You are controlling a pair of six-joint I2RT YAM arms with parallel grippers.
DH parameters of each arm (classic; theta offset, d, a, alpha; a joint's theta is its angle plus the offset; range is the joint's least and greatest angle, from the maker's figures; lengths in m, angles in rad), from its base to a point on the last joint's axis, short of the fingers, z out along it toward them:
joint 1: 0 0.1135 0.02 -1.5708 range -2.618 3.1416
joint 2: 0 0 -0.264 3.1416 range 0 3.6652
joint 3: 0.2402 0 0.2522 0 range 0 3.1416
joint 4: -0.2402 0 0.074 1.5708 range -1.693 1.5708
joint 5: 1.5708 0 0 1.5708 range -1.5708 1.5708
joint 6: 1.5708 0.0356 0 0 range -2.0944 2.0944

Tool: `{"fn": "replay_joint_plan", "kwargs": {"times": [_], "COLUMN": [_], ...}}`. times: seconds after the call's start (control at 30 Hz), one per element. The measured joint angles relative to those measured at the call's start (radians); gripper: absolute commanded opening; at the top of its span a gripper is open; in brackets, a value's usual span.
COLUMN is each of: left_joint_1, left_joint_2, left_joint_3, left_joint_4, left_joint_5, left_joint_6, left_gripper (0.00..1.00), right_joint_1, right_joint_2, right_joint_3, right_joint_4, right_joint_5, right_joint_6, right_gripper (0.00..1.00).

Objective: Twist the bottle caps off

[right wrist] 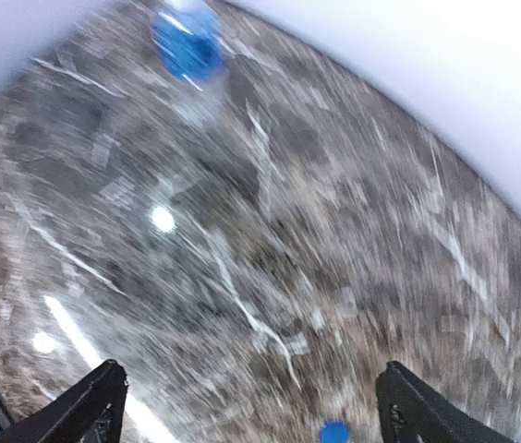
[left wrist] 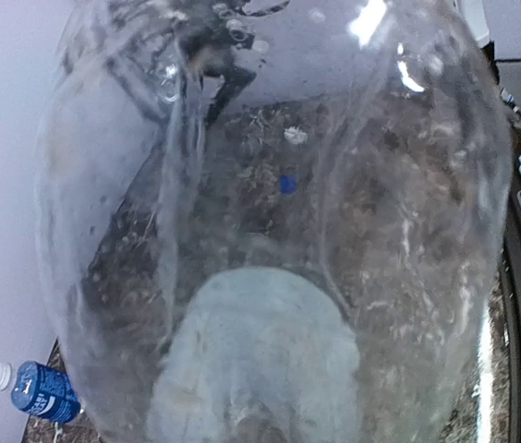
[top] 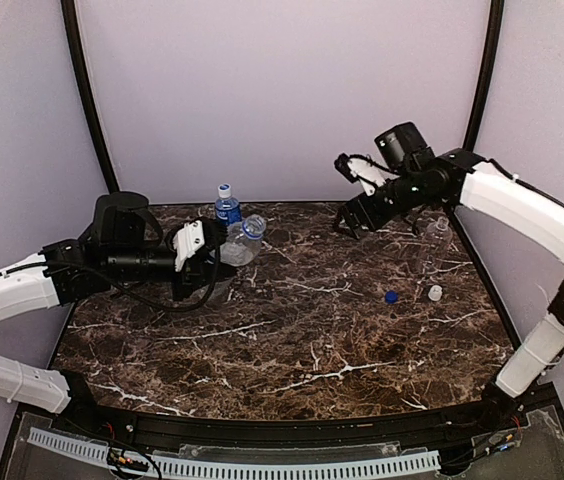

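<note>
Left end effector (top: 205,250) gripped a clear bottle (top: 241,241) by its body and held it tilted above the rear left part of the marbled desk (top: 292,350), neck pointing up and to the right. In the left wrist view the clear bottle (left wrist: 270,277) filled nearly the whole frame and hid the fingers. Whether a cap sat on its neck could not be told.

Just behind it a blue-labelled water bottle (top: 227,207) stood upright on the desk with its pale cap (top: 225,188) screwed on. It also showed at the lower left of the left wrist view (left wrist: 45,391).

Right end effector (top: 347,222) hung over the rear right of the desk, its two fingers (right wrist: 92,406) spread wide and gripping nothing. The right wrist view was heavily blurred.

Two loose caps lay on the desk's right side, near each other but apart: a dark blue cap (top: 391,296) and a white cap (top: 435,292), both well clear of either end effector. The dark blue cap (right wrist: 334,431) also showed at the bottom edge of the right wrist view.
</note>
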Motion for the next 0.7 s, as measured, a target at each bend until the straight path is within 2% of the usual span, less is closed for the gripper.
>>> {"fn": "replay_joint_plan", "kwargs": {"times": [0.07,0.17,0.27,0.33,0.47,0.6,0.7], "left_joint_1": [0.000,0.000,0.000,0.000,0.000,0.000,0.000], "left_joint_2": [-0.001,-0.001,-0.001,0.001,0.008,0.013,0.016], "left_joint_3": [0.004,0.014,0.015,0.015,0.015,0.015,0.015], "left_joint_4": [0.022,0.060,0.086,0.108,0.153,0.169,0.176], "left_joint_5": [0.053,0.146,0.203,0.241,0.289,0.305,0.310], "left_joint_6": [-0.040,-0.099,-0.129,-0.150,-0.180,-0.187,-0.188], "left_gripper": [0.22,0.22,0.23,0.23,0.23,0.23,0.23], "right_joint_1": [0.069,0.166,0.235,0.282,0.358,0.386,0.392], "right_joint_2": [-0.143,-0.369,-0.467,-0.444,-0.309,-0.184,-0.148], "right_joint_3": [-0.037,-0.198,-0.328,-0.339,-0.286,-0.190,-0.148], "right_joint_4": [0.143,0.473,0.758,0.880,0.952,0.907,0.901], "right_joint_5": [-0.114,-0.353,-0.542,-0.623,-0.665,-0.677,-0.695], "right_joint_6": [-0.055,-0.127,-0.152,-0.169,-0.195,-0.179,-0.161], "right_gripper": [0.98,0.99,0.97,0.96,0.89,0.80,0.72]}}
